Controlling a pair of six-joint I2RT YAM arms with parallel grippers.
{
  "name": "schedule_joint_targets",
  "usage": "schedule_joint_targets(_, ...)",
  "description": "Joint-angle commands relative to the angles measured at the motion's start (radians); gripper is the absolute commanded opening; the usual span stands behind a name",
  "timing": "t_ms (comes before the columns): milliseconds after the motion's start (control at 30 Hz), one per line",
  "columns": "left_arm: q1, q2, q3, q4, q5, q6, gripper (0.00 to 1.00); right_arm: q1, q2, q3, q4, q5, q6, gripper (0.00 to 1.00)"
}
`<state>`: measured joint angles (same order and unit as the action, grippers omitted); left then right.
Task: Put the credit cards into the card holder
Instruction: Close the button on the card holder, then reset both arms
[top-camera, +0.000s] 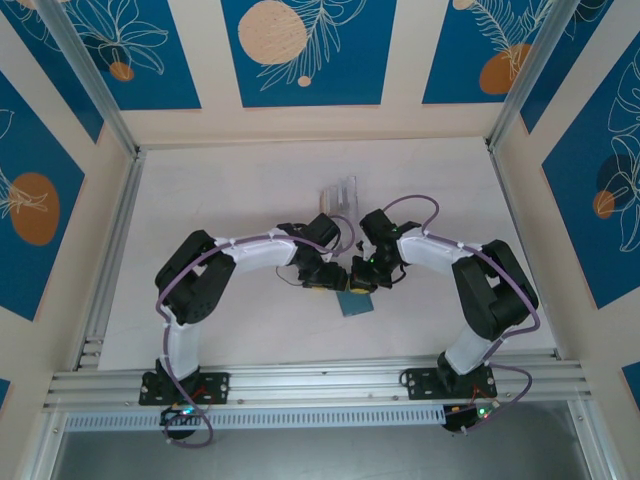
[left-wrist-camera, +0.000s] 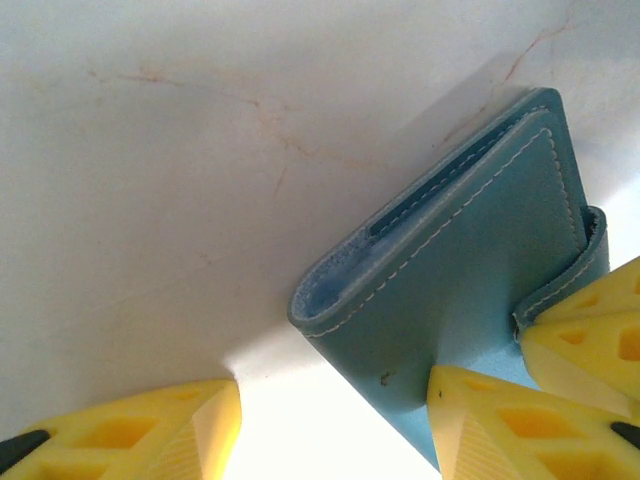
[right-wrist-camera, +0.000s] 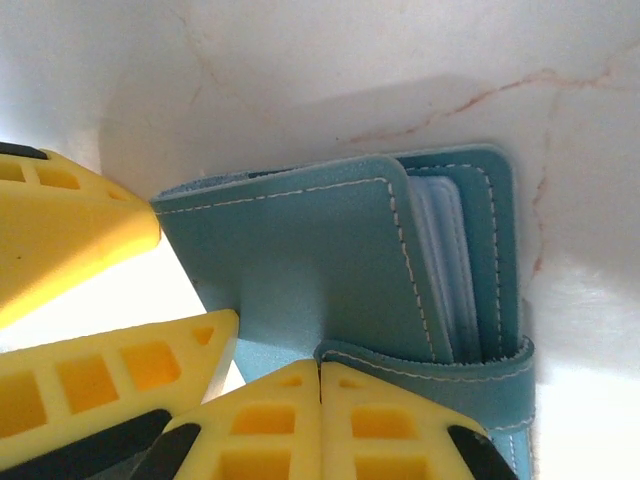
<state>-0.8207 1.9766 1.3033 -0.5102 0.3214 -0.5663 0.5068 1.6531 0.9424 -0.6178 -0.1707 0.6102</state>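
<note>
The card holder, a slate-teal folded wallet, lies on the table between both arms. My left gripper is open and straddles its corner: one finger rests against the cover, the other stands clear on the bare table. My right gripper is shut, its tips together on the end of the wallet's flap, which curls up round the edge. Pale see-through pockets show between the covers. The credit cards are out of view.
A clear acrylic slotted rack stands just behind the grippers. The white table is walled by aluminium rails at left and right. The left gripper's yellow fingers crowd the wallet's left side in the right wrist view.
</note>
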Motion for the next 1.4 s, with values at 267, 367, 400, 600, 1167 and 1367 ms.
schedule_joint_targets(267, 0.149, -0.325, -0.173, 0.057, -0.066, 0.063, 0.62, 0.0, -0.114, 0.123, -0.056, -0.019, -0.049, 0.54)
schedule_joint_targets(367, 0.234, -0.466, -0.239, 0.07, -0.05, 0.06, 0.68, -0.005, -0.175, 0.164, -0.066, -0.022, -0.066, 0.64)
schedule_joint_targets(400, 0.27, -0.517, -0.267, 0.083, -0.064, 0.058, 0.75, -0.01, -0.207, 0.17, -0.067, 0.004, -0.071, 0.76)
schedule_joint_targets(600, 0.425, -0.738, -0.401, 0.158, -0.412, 0.146, 1.0, -0.116, -0.364, 0.158, -0.032, 0.353, -0.103, 0.99)
schedule_joint_targets(1167, 0.535, -0.743, -0.735, 0.74, -0.953, 0.446, 0.99, -0.479, -0.469, -0.417, 0.901, 0.581, -0.426, 0.99)
schedule_joint_targets(1367, 0.618, -0.638, -0.816, 0.99, -0.813, 0.524, 0.99, -0.483, -0.297, -0.519, 1.232, 0.566, -0.422, 0.99)
